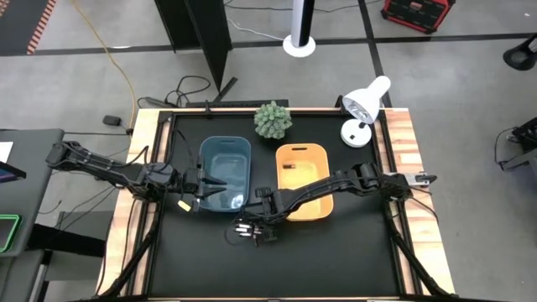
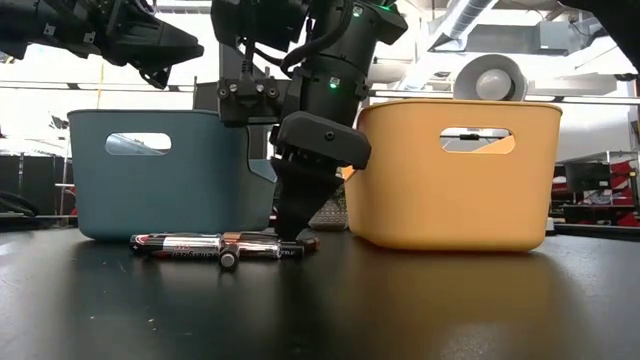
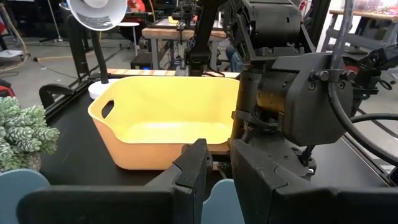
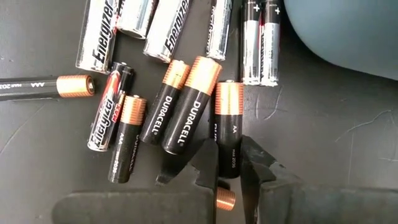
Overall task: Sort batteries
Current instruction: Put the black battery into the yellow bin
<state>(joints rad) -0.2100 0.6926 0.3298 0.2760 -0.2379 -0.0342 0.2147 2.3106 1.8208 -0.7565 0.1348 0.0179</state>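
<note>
Several batteries (image 4: pixel 180 112) lie in a loose pile on the black mat (image 1: pixel 247 228), just in front of the blue bin (image 2: pixel 160 190). Some are silvery and some are black with copper ends. My right gripper (image 4: pixel 229 149) reaches down into the pile (image 2: pixel 295 225), shut on one black-and-copper AA battery. My left gripper (image 3: pixel 219 155) hangs over the blue bin's near left corner (image 1: pixel 201 189). Its fingers stand a narrow gap apart with nothing between them. It faces the orange bin (image 3: pixel 161 124). My right gripper pinches the black-and-copper AA battery by its black end (image 4: pixel 229 163), one finger (image 4: pixel 208 165) on each long side. The fingers come from above, pointing down, and lie across the battery. The battery lies flat on the mat beside the other batteries.
The blue bin (image 1: pixel 226 141) and the orange bin (image 1: pixel 302 149) stand side by side mid-table. A small potted plant (image 1: pixel 273 120) and a white desk lamp (image 1: pixel 365 105) stand at the far edge. Bare mat lies toward the near edge. The right arm (image 3: pixel 292 93) fills the space beside the orange bin.
</note>
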